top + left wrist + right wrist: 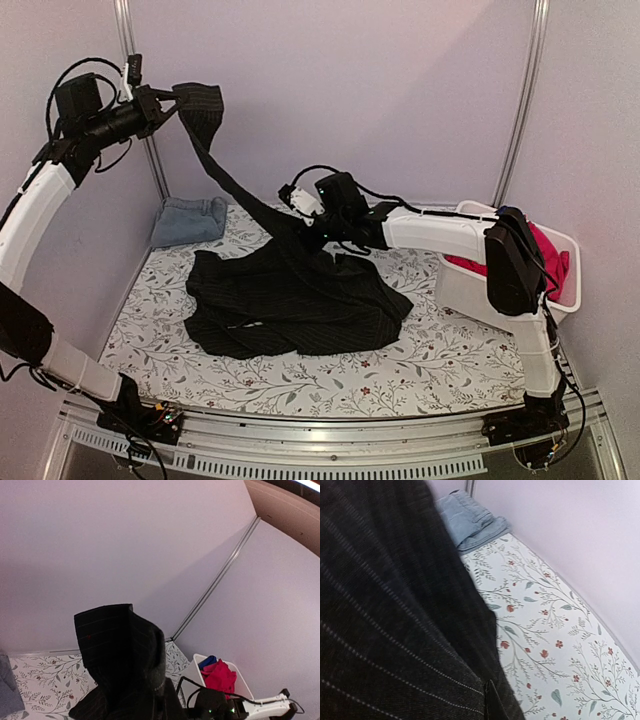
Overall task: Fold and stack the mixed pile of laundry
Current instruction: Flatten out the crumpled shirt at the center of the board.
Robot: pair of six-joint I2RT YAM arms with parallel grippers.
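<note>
The black pinstriped shirt (290, 300) lies spread on the floral table cover, with one long part pulled taut up to the left. High at the back left, my left gripper (178, 100) is shut on that raised end (115, 650), and the cloth hides its fingers in the left wrist view. My right gripper (303, 228) is shut on the shirt (385, 630) lower down the taut part, just above the table. One dark fingertip (492, 702) shows in front of the fabric. A folded light blue denim piece (188, 220) (470, 522) rests at the back left corner.
A white bin (470, 290) (196, 672) stands at the right edge and holds bright red-pink cloth (552, 255) (220, 677) and royal blue cloth (207, 661). Lilac walls close in the back and both sides. The floral cover (420, 360) shows around the shirt.
</note>
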